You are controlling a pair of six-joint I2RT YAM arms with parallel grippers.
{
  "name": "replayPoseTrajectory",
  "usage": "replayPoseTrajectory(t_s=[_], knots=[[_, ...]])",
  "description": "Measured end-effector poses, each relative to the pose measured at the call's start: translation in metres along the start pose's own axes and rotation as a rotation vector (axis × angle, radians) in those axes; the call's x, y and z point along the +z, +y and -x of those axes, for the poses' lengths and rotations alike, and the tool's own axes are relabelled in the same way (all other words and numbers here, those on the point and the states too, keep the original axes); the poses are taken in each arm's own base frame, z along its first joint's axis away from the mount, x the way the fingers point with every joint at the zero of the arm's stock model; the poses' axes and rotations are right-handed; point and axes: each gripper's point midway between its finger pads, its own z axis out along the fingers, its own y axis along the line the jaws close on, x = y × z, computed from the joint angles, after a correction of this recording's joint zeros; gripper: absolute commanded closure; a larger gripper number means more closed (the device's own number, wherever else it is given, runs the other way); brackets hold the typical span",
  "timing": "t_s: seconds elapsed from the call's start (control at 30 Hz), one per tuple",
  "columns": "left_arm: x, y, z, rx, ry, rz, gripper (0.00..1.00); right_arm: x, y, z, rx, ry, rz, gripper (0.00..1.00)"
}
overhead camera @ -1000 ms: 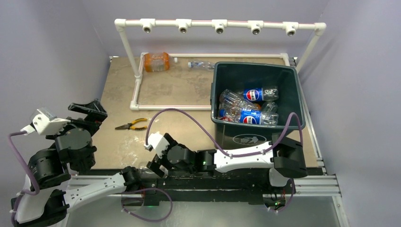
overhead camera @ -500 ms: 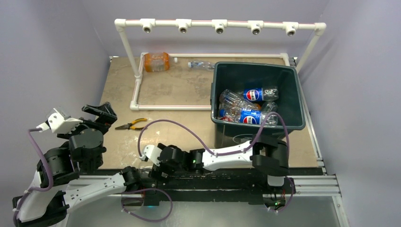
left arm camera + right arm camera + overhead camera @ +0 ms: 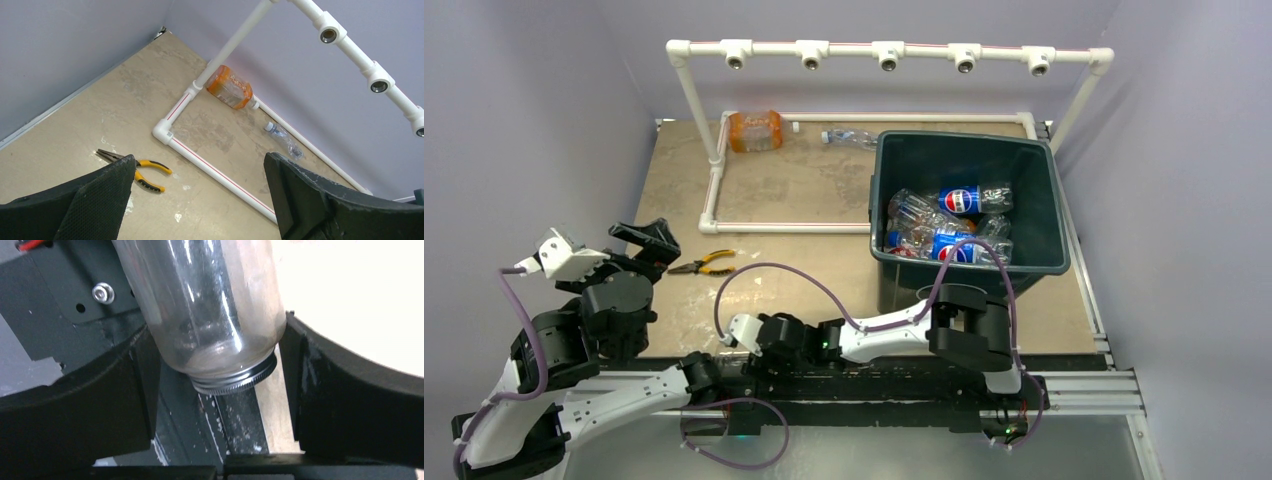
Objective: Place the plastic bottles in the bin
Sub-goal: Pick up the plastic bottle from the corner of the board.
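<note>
A clear bottle with a dark ribbed cap lies at the table's near edge, over the black rail. My right gripper is closed round its body, a finger touching each side. In the top view the right gripper sits low at the front edge. The dark green bin at the right holds several bottles with blue labels. An orange bottle and a small clear bottle lie by the far pipe. My left gripper hangs open and empty above the left side.
A white PVC pipe frame stands across the back, with a rail on the table. Yellow-handled pliers lie left of centre, just right of the left gripper. Purple walls enclose the table.
My right arm has dropped down to the table's front edge, and its jaws have narrowed onto the clear bottle. The left gripper has moved right and forward toward the pliers.
</note>
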Motion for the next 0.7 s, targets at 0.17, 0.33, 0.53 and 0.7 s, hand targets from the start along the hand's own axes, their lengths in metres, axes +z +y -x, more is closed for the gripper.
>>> replayPoseTrajectory(t_s=[0.17, 0.33, 0.53, 0.7], knots=[[0.0, 0.0, 0.0, -0.004, 0.002, -0.002, 0.01, -0.001, -0.001, 0.003, 0.0, -0.011, -0.005, 0.45], [0.0, -0.003, 0.002, -0.027, 0.001, -0.009, 0.01, -0.02, -0.003, 0.026, 0.001, -0.069, -0.009, 0.55], [-0.002, -0.009, 0.017, -0.086, -0.01, -0.03, 0.01, -0.081, -0.014, 0.085, 0.01, -0.214, -0.058, 0.59], [-0.007, -0.017, 0.051, -0.228, -0.048, -0.082, 0.01, -0.149, -0.024, 0.147, 0.041, -0.4, -0.113, 0.65]])
